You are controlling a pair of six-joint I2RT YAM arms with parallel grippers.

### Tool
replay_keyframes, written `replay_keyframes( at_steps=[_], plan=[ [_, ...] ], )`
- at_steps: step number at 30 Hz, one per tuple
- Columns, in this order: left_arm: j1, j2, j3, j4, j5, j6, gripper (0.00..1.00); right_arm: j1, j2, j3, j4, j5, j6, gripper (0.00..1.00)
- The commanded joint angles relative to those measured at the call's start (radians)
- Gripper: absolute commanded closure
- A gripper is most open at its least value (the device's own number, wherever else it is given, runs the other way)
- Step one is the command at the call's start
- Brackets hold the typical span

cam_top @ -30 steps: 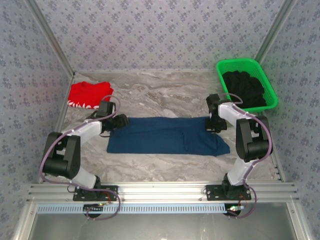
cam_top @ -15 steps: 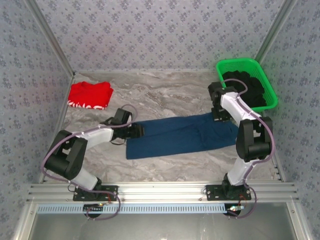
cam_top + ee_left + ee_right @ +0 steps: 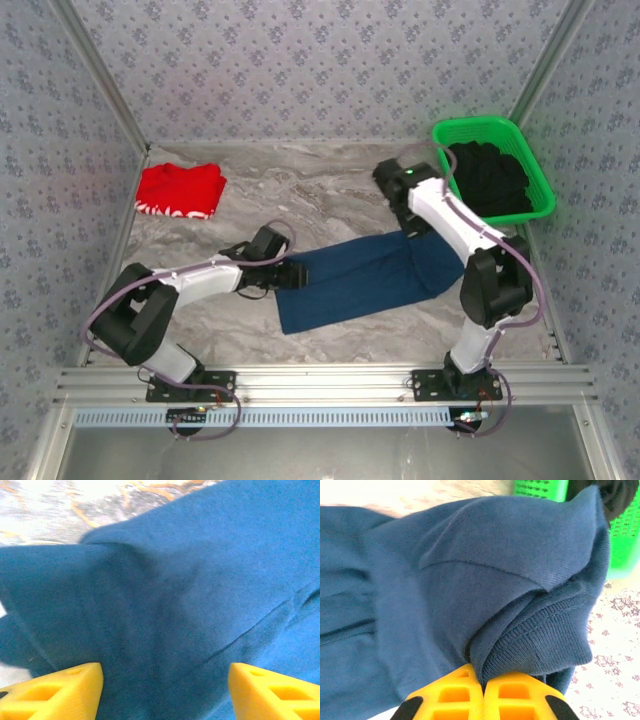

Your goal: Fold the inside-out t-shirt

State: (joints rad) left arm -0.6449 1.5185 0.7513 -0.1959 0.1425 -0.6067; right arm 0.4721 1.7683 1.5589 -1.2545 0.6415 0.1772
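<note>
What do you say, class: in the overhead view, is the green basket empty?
No, the green basket holds a heap of black clothing that fills most of it.

The t-shirt [image 3: 365, 280] is soft matt knit cloth (ribbed along one hem). The table [image 3: 320, 190] under it looks like smooth, veined stone. Beyond the t-shirt, the basket [image 3: 476, 123] is green plastic mesh, faintly glossy.
</note>
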Motion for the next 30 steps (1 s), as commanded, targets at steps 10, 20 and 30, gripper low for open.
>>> replay_keyframes(
  at_steps=[10, 20, 30],
  plan=[
    [0.215, -0.154, -0.075, -0.067, -0.09, 0.059, 0.33, 0.463, 0.28, 0.29, -0.175, -0.17, 0.259, 1.0],
    [0.229, -0.112, -0.102, -0.025, -0.06, 0.073, 0.34, 0.496, 0.296, 0.24, -0.056, -0.306, 0.25, 1.0],
    [0.237, -0.035, -0.121, 0.066, 0.017, 0.042, 0.49, 0.472, 0.171, 0.193, 0.011, -0.362, 0.255, 1.0]
  ],
)
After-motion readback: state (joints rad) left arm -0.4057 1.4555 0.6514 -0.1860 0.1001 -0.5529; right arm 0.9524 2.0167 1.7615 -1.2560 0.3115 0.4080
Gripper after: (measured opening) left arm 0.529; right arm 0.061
